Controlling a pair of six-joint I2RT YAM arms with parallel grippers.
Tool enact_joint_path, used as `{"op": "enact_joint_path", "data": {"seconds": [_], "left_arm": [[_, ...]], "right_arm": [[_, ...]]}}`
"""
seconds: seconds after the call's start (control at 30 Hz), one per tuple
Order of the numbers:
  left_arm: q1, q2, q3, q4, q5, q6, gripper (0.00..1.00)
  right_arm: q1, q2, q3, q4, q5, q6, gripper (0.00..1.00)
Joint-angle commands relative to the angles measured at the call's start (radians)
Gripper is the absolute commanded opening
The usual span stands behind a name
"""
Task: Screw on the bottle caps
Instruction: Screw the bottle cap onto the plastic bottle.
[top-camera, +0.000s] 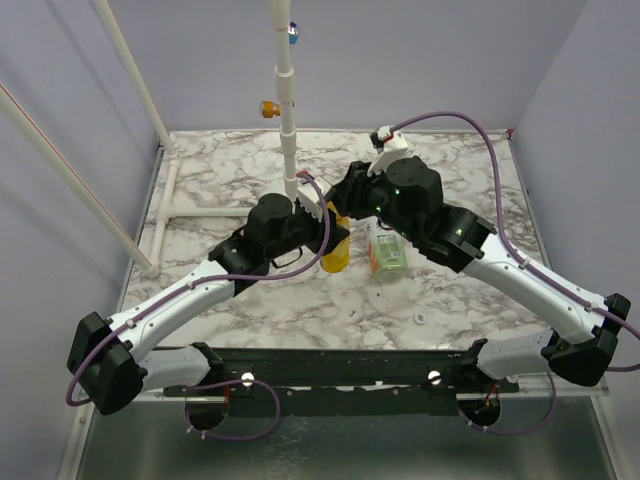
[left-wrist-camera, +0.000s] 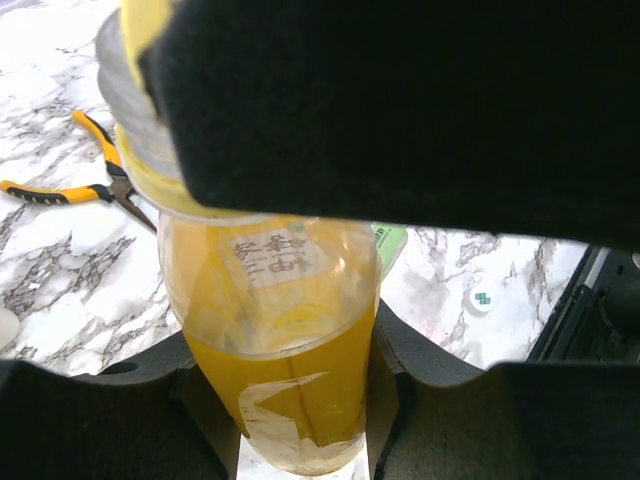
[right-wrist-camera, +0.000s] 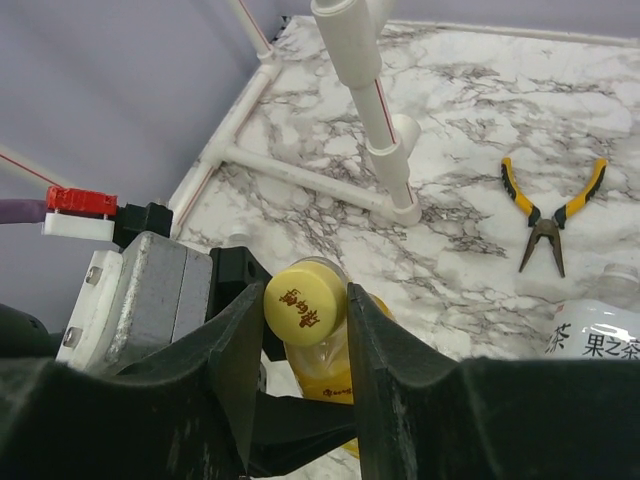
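On top of the yellow bottle (right-wrist-camera: 322, 375) sits its yellow cap (right-wrist-camera: 303, 305), so the twisting-on step looks to be in hand. The left gripper (left-wrist-camera: 300, 425) is clamped round the bottle's body, holding it roughly upright near the middle of the bench (top-camera: 225, 170). The right gripper (right-wrist-camera: 305, 292) has a finger on either side of the cap, close against it, though I cannot tell whether it is pinching. Next, I'd say, it needs a firm pinch and a wrist turn while the left holds steady. Just beside them is the clear bottle (top-camera: 386, 255), and a whitish cap (top-camera: 420, 318) lies nearer the arms' bases.
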Motion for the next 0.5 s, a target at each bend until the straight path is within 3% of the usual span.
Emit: {"op": "enact_joint_path", "data": {"seconds": [0.0, 0.47], "left_arm": [[-0.003, -0.024, 0.014, 0.017, 0.119, 0.031, 0.00], [-0.003, -0.118, -0.051, 0.010, 0.253, 0.147, 0.00]], "right_arm": [[0.018, 0.027, 0.046, -0.085, -0.001, -0.001, 0.38], [0.017, 0.064, 0.165, -0.253, -0.189, 0.005, 0.38]]}}
